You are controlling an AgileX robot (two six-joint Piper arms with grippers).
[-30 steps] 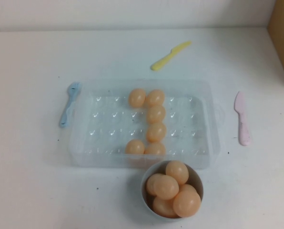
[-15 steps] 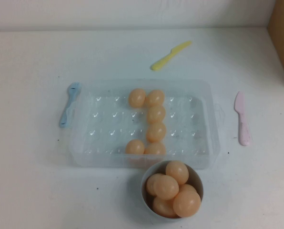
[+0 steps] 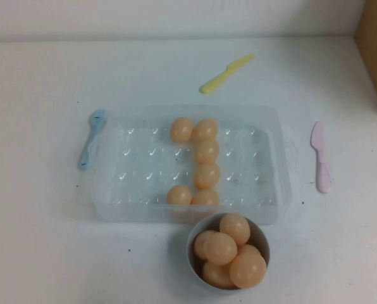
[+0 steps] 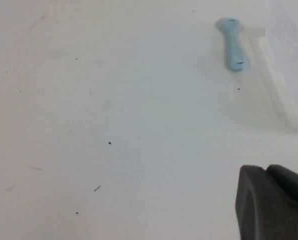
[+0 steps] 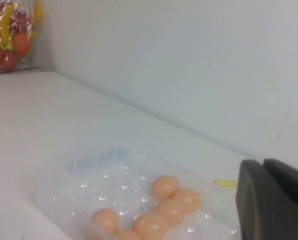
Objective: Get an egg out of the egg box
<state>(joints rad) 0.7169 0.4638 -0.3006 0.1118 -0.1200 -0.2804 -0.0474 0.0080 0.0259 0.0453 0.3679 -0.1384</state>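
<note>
On the white table (image 3: 43,240), from left to right, lie a blue spoon (image 3: 91,138), the clear egg box (image 3: 125,190) holding six eggs, and a pink knife (image 3: 321,157). One egg (image 3: 181,129) sits in its far row beside another. Left hand (image 4: 271,202) hovers near the spoon, right hand (image 5: 274,200) right of the box; their fingers are closed.

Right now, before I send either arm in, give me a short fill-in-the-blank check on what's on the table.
1. The egg box holds ___ eggs.
2. The other eggs are heaped in a white ___ at the box's near edge.
3. The knife lying beyond the box is ___ in colour.
4. The blue spoon lies on the robot's ___ side of the box.
The left claw hangs over bare table; the right claw is off beside the box.
Missing words: six; bowl; yellow; left
</note>
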